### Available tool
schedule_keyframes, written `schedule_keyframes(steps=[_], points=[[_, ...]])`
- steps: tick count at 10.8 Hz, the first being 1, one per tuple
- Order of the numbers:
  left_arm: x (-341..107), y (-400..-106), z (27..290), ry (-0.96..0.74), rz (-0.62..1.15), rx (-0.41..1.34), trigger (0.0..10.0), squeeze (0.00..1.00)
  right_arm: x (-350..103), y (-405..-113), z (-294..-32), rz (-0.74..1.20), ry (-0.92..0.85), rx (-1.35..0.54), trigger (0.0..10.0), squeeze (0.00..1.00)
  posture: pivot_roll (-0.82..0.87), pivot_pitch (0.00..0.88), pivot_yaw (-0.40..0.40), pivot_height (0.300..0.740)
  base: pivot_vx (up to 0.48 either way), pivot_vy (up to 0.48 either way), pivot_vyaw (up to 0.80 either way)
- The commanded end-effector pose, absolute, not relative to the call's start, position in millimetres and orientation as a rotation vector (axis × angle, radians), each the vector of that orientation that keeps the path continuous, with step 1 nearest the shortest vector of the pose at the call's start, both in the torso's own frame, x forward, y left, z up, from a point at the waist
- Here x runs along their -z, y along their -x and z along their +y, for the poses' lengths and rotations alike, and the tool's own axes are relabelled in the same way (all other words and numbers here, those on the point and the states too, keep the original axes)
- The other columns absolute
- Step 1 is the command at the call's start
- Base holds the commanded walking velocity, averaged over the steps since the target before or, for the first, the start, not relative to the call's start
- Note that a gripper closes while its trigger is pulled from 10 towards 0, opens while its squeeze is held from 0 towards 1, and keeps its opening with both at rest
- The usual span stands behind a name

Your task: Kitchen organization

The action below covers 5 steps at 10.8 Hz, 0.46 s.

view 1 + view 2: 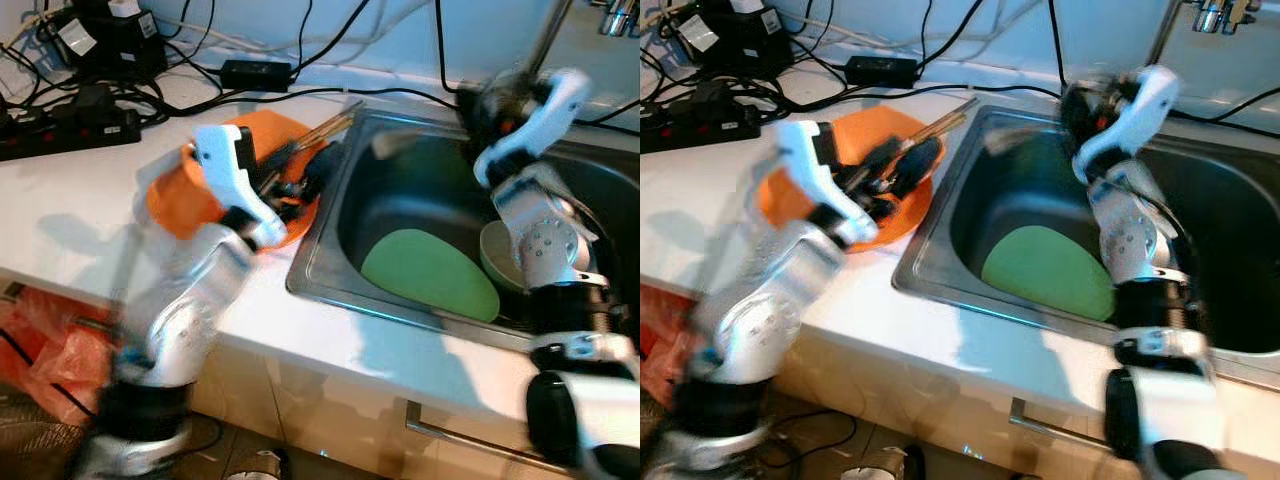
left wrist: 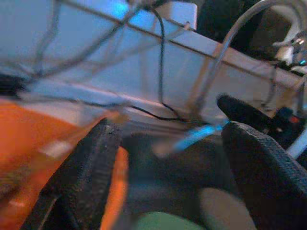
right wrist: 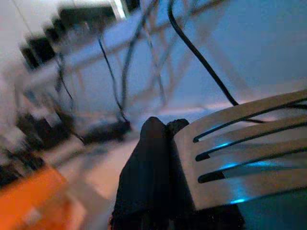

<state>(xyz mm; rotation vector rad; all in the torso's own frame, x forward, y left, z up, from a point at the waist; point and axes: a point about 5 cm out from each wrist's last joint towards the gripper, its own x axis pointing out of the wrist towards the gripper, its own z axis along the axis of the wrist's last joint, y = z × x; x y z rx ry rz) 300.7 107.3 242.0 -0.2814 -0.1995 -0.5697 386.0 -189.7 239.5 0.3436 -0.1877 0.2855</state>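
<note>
— What is gripped by the right gripper point(image 3: 158, 158)?
— A spatula point(image 3: 249, 153), pinched over the sink's point(image 1: 330, 215) far side.
— And the left gripper point(image 2: 172, 167)?
— Spread apart above the orange plate point(image 1: 175, 195) on the counter.

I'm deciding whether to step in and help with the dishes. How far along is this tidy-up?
Early, by the look of it. Chopsticks already lie on the orange plate on the counter, where the open left gripper hovers. In hand: the right gripper is shut on a slotted metal spatula above the sink. Left: a green plate and a pale bowl in the basin.
</note>
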Motion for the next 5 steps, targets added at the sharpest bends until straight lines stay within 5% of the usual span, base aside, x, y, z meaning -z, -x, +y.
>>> schedule_keyframes(steps=[1,5], points=[[-243,-296,109,0.204,-0.23,0.57,10.0,1.0,-229,-388,-193,-0.16,-0.224,-0.302,0.0,0.0,0.12,0.12,0.05,0.74,0.0,0.0,0.0],[-214,-311,161,-0.018,-0.171,0.412,10.0,1.0,-172,-382,-219,0.028,0.084,-0.275,0.0,0.0,0.12,0.12,0.055,0.74,0.0,0.0,0.0]])
